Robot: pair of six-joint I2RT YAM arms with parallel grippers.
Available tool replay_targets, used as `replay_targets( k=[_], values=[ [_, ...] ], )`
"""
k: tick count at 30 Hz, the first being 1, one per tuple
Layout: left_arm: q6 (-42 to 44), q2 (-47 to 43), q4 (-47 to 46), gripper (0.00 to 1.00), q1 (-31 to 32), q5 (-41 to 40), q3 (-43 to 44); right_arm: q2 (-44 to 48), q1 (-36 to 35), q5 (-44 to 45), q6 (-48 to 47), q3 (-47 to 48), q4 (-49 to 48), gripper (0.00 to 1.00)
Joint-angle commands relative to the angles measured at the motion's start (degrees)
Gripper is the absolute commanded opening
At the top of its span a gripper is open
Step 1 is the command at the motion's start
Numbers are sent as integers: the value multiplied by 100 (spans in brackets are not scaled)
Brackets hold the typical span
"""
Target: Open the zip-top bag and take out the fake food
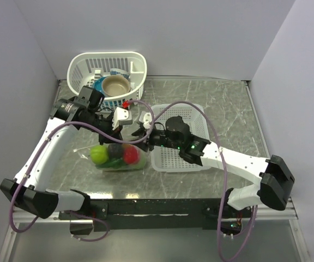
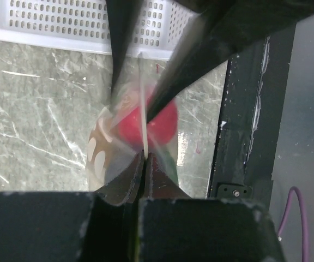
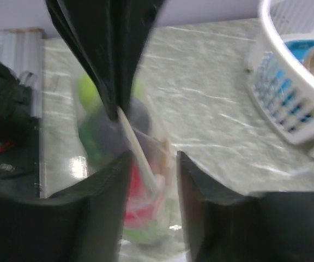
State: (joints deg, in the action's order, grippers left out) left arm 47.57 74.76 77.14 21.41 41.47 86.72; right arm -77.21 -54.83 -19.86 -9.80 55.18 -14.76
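Note:
The zip-top bag point(image 1: 119, 162), clear with white dots, stands on the table holding fake food: a lime-green piece point(image 1: 98, 154), a red one point(image 1: 131, 156) and a dark one between them. My left gripper point(image 2: 144, 158) is shut on the bag's zip strip point(image 2: 142, 109), pinching its top edge. From the other side my right gripper point(image 3: 151, 155) straddles the same strip point(image 3: 138, 147). Its jaws stand apart with a gap on both sides of the plastic. Red food point(image 3: 135, 207) shows blurred below it, through the bag. Both grippers meet above the bag point(image 1: 128, 134).
A white mesh tray point(image 1: 170, 161) lies right of the bag, under my right arm. A white basket point(image 1: 86, 68) with a bowl point(image 1: 116, 84) stands at the back. The table's black front edge point(image 2: 244, 109) runs close to the bag.

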Motion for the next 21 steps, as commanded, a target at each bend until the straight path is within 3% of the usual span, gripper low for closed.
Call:
replay_targets(
  k=[1, 3, 5, 6, 7, 8, 12, 18, 21],
  values=[
    [147, -6, 152, 1, -5, 387, 284, -399, 16, -755, 180, 669, 78, 26],
    [112, -5, 38, 5, -5, 405, 284, -479, 34, -905, 259, 775, 114, 16],
    [-124, -14, -207, 51, -5, 310, 144, -479, 42, -837, 295, 749, 44, 5],
    [-265, -32, -574, 94, -14, 39, 74, -462, 77, -688, 321, 740, 26, 0],
    [-579, -101, -760, 99, -57, -173, -66, -383, 121, -573, 356, 714, 0, 0],
    [-678, -154, -928, 99, -188, -227, -146, -322, 339, -354, 435, 583, -52, 0],
    [-294, -296, -1062, 99, -1881, 360, -191, 47, 858, -36, 638, 187, -88, 0],
    [1409, 187, 132, 99, -3841, 1608, -208, 601, 947, 430, 611, -587, -440, 0],
    [1683, 548, 152, 99, -4267, 2127, -444, 715, 956, 369, 664, -684, -413, 0]
  ],
)
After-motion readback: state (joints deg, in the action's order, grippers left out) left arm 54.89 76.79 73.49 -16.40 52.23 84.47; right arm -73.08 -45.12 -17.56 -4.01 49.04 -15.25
